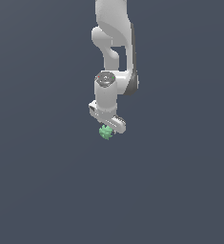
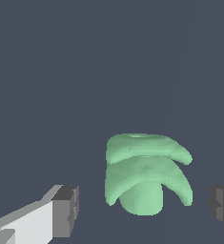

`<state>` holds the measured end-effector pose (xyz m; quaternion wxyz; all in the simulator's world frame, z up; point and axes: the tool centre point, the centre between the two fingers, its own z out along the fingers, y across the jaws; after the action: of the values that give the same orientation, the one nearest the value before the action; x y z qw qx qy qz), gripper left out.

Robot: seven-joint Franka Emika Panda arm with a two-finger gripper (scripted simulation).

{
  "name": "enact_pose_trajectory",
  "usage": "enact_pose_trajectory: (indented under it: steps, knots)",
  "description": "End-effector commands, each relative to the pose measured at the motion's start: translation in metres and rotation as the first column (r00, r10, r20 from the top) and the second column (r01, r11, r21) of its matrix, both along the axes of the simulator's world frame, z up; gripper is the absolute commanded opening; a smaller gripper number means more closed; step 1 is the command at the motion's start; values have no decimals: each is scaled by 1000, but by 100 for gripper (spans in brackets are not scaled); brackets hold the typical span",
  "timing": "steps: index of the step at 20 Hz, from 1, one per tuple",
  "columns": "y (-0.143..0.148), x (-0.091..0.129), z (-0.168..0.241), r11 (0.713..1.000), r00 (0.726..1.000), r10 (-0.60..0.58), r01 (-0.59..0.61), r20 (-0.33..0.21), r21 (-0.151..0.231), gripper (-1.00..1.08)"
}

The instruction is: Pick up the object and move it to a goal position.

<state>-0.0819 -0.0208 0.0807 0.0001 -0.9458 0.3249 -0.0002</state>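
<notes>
Dark slate tabletop fills both views. My claw is spread, fingers at 3 and 9 o'clock of the green block, not touching it. Approach looks done; closing, lifting and carrying to the goal remain.

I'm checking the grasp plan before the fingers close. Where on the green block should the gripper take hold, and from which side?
Grip the green block across its two outer flanks, coming straight down from above, as the gripper is now. In the wrist view the fingers stand apart on either side with clear gaps, so the block is narrower than the opening. Its ridged, lumpy sides suggest centring on the widest band, not the narrower rounded end.
</notes>
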Motion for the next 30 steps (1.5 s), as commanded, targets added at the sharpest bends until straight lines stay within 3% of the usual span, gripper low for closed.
enact_pose_trajectory:
  steps: [1,12,13,30]
  knots:
    - [0,-1,-9,1000,1000,-1,1,-1,0,100]
    - [0,-1,-41,1000,1000,-4,4,-1,0,100]
    - [0,-1,-41,1000,1000,-4,4,-1,0,-100]
    - [4,1,-26,1000,1000,-2,2,1,1,-100]
